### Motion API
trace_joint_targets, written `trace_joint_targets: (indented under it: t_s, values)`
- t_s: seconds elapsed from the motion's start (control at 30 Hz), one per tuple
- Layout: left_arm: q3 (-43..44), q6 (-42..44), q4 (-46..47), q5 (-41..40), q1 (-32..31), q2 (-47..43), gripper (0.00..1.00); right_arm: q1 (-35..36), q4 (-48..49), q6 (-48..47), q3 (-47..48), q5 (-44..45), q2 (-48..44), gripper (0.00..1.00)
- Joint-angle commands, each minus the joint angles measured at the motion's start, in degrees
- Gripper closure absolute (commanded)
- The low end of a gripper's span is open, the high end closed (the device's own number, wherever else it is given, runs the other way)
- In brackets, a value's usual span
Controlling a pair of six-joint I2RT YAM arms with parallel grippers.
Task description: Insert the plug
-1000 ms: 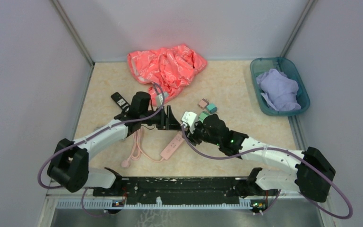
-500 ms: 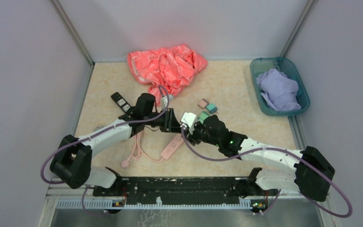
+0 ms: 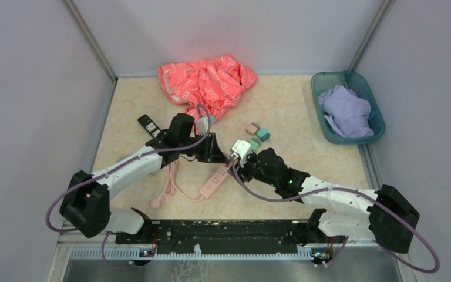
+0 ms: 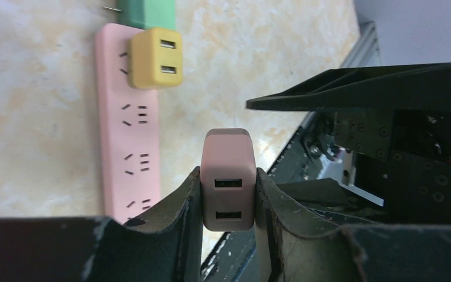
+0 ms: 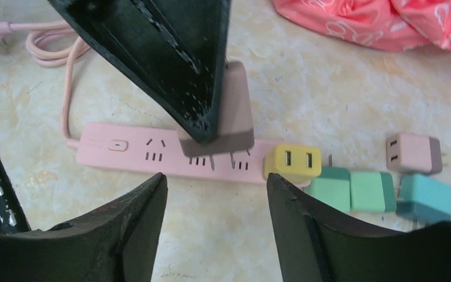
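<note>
The table bears a crumpled pink bag at 12 o'clock and a teal basket holding a lavender cloth at 2 o'clock, all lying as they did a second ago. Since then the left arm has edged toward 3 o'clock and the right arm has drawn back a little toward 5 o'clock. The pink power strip lies near the centre, running from 7 to 1 o'clock, in the same spot as before. The left gripper, wider a second ago, is now clamped on the mauve plug, a finger against each side. The right gripper has spread its jaws and holds nothing. The plug hangs over the strip's middle sockets, prongs pointing down at them, not pushed in. In the right wrist view a yellow adapter sits on the strip's end, with green adapters loose just at its 4 o'clock
</note>
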Motion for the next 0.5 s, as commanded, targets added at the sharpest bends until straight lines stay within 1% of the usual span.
trace_joint_targets:
  t_s: [0.0,0.07,0.23,0.33,0.47]
  values:
    - [3.88,5.48,-5.44,-10.42,-2.81,-1.36,1.0,0.21,2.7,10.78,-1.68,6.79,-3.31,0.32]
    - [4.62,6.56,-5.97,-13.14,-3.96,-1.03,1.0,-0.1,2.58,15.6,-2.38,8.2,-3.99,0.3]
    - [6.11,8.68,-7.34,-18.36,-6.28,0.57,1.0,-0.73,2.21,29.43,-4.27,13.32,-4.96,0.3]
    - [7.07,9.94,-8.36,-22.64,-8.12,1.88,1.0,-1.11,3.4,37.35,-6.27,15.6,-5.02,0.31]
    - [7.79,11.69,-8.87,-25.67,-9.51,3.02,1.0,-1.56,6.3,46.59,-9.04,16.91,-4.14,0.35]
